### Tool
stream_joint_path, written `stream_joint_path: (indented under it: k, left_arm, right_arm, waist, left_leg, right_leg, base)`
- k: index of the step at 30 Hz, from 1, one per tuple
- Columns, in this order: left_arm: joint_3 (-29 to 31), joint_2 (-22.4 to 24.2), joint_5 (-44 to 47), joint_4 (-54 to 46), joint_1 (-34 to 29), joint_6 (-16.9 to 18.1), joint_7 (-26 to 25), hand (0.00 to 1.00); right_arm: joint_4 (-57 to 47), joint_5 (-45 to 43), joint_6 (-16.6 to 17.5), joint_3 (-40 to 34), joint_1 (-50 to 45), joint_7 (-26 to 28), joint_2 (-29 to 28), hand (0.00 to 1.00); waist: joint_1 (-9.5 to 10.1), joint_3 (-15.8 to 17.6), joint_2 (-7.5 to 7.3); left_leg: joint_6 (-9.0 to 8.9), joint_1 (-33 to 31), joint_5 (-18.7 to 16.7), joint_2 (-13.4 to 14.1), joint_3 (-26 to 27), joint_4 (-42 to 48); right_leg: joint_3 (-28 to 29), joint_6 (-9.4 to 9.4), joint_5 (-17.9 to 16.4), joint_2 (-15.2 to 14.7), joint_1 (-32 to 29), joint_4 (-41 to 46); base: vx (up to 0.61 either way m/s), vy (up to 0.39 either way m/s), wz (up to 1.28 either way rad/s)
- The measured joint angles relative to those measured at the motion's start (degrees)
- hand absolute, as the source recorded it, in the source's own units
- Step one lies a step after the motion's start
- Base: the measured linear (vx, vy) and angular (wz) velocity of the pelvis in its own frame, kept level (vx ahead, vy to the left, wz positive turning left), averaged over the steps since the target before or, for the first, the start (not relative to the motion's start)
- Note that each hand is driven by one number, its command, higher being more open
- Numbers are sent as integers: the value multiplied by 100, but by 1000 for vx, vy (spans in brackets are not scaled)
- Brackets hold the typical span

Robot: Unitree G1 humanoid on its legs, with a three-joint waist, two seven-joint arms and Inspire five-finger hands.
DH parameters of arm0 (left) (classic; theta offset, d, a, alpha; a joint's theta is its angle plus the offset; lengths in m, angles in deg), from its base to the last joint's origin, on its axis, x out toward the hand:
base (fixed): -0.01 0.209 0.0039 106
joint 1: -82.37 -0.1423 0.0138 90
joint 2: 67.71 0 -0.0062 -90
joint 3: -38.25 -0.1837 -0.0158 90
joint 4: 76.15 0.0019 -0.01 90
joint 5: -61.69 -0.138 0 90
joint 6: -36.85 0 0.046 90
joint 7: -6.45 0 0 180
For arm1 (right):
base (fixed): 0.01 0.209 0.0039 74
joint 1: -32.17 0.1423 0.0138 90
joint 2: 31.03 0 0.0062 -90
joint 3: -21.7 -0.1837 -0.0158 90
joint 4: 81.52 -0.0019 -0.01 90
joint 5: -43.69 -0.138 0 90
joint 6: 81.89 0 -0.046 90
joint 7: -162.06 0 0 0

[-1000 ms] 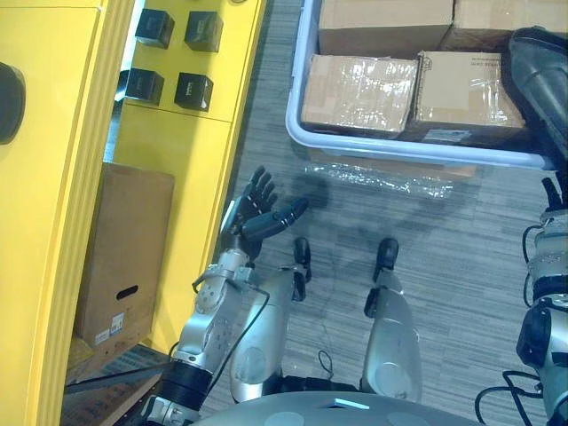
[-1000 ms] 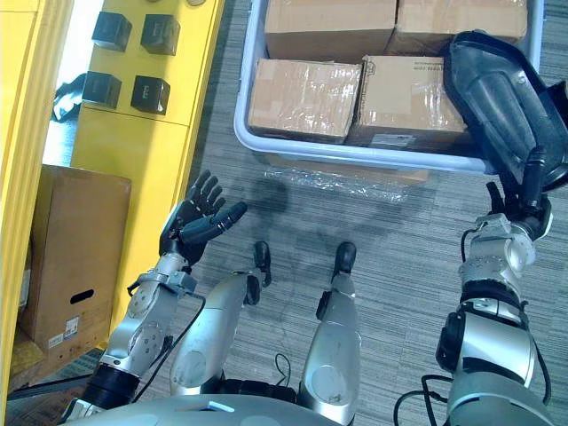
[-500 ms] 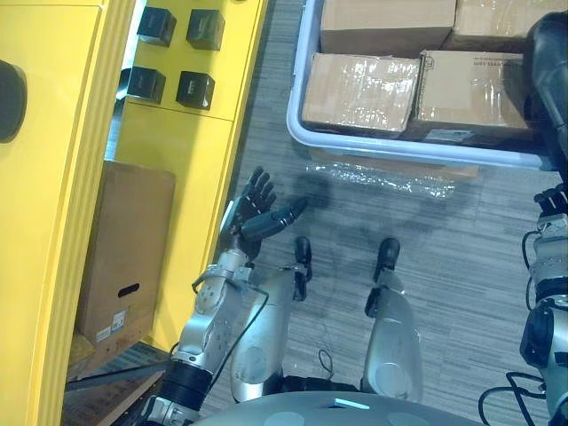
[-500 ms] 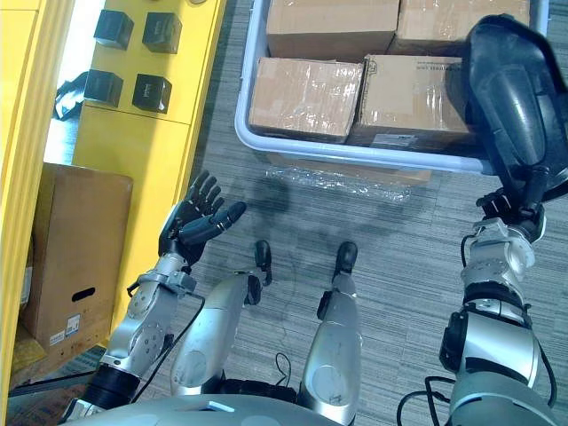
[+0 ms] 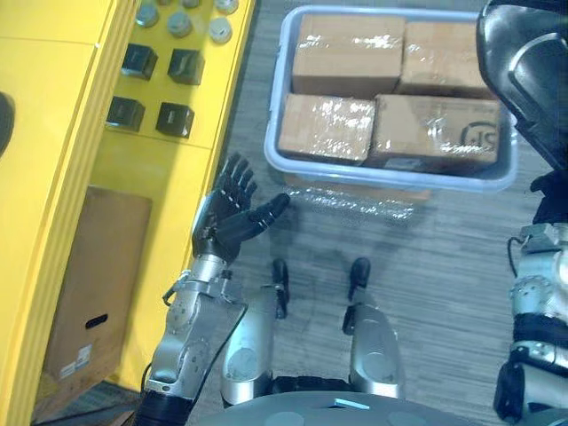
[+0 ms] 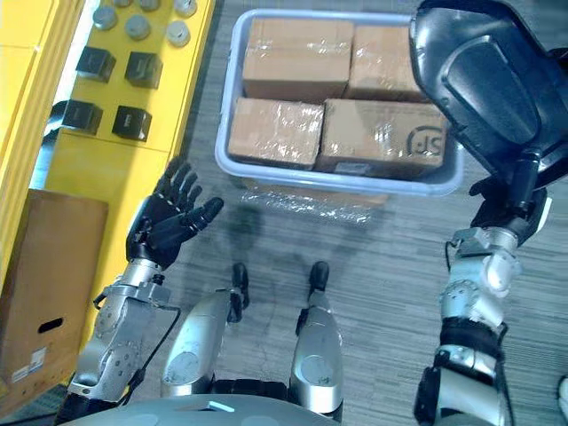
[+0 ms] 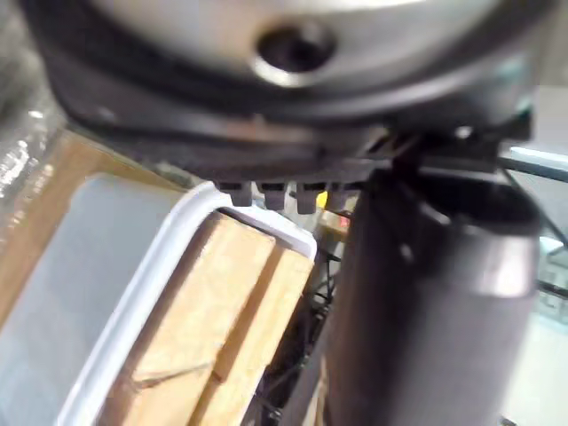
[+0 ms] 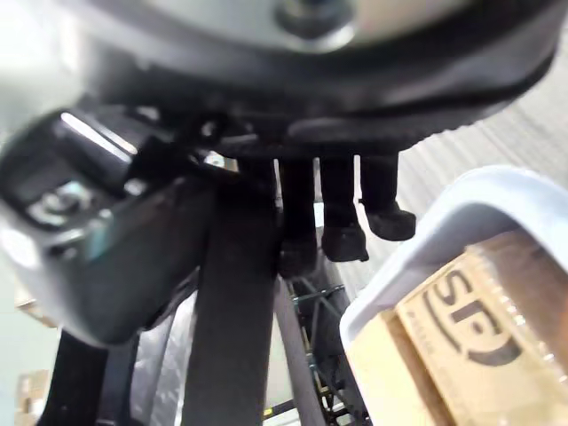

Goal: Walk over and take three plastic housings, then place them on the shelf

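right hand [image 6: 508,206] has its fingers wrapped round the narrow end of the dark plastic housing [image 6: 479,80], held up with its long axis leaning away and left, wide end over the grey bin [image 6: 337,184]'s right corner. left hand [image 6: 164,226] is spread open beside the yellow shelf [image 6: 106,164]

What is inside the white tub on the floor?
Four cardboard boxes wrapped in clear film fill the tub. The dark plastic housing in the right hand covers its far right corner; the boxes' contents cannot be seen.
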Motion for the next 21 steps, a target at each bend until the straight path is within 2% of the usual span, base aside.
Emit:
stream_joint_path:
  k: [1,2,4,7,9,14,17,21]
  left_arm:
    - [2,13,0,-84,23,-59,15,100]
    - [-2,38,0,-98,44,-78,44,100]
    - [-1,152,1,-140,114,-139,68,100]
    - [39,273,72,-218,248,-320,72,100]
    - [121,343,546,-305,435,-504,79,100]
    - [106,451,1734,-162,912,-918,78,100]
    - [-2,523,2159,144,1141,-944,71,100]
    - [-76,557,2493,390,1144,-1014,45,100]
  right_arm:
    - [-264,147,3,1,-149,-50,-226,0]
    - [-389,162,3,4,-233,-72,-325,0]
    - [-727,412,3,13,-475,-131,-682,0]
    - [-1085,792,5,79,-773,-203,-1070,0]
    - [-1342,891,11,325,-980,-191,-1298,0]
    - [-1495,1024,9,849,-1140,71,-1551,0]
    - [-1495,1024,8,1076,-1138,326,-1558,0]
    - [-1494,1022,4,1282,-1142,585,-1581,0]
  waist:
    - [-11,-128,-92]
    - [-6,-209,-132]
    - [-7,-575,-222]
    - [2,-946,-257]
    - [5,-1173,-285]
    - [4,-1538,-348]
    - [1,-1575,-362]
    - [-7,-1758,-411]
  left_leg:
    - [-8,133,-5,14,9,-96]
    - [-10,193,-6,10,23,-161]
    - [-13,377,-7,-16,79,-360]
    - [-26,678,-16,-31,143,-580]
    - [-27,901,-16,-37,210,-739]
    - [-21,1165,-12,-76,310,-897]
    - [-7,1339,5,-114,336,-963]
    - [10,1365,17,-141,361,-996]
  right_leg:
    - [-1,0,0,15,108,-62]
    - [-2,0,0,15,154,-101]
    - [7,9,6,6,269,-207]
    - [5,16,11,4,459,-273]
    - [25,21,14,4,578,-291]
    - [47,56,39,-28,751,-370]
    - [49,73,51,-64,891,-371]
    - [51,85,58,-92,902,-370]
  base:
    - [145,-44,-8]
    - [96,-22,-6]
    - [124,-8,-8]
    - [108,9,-11]
    - [58,7,-14]
    - [0,5,-10]
    - [-51,4,-2]
    - [-62,-4,-2]
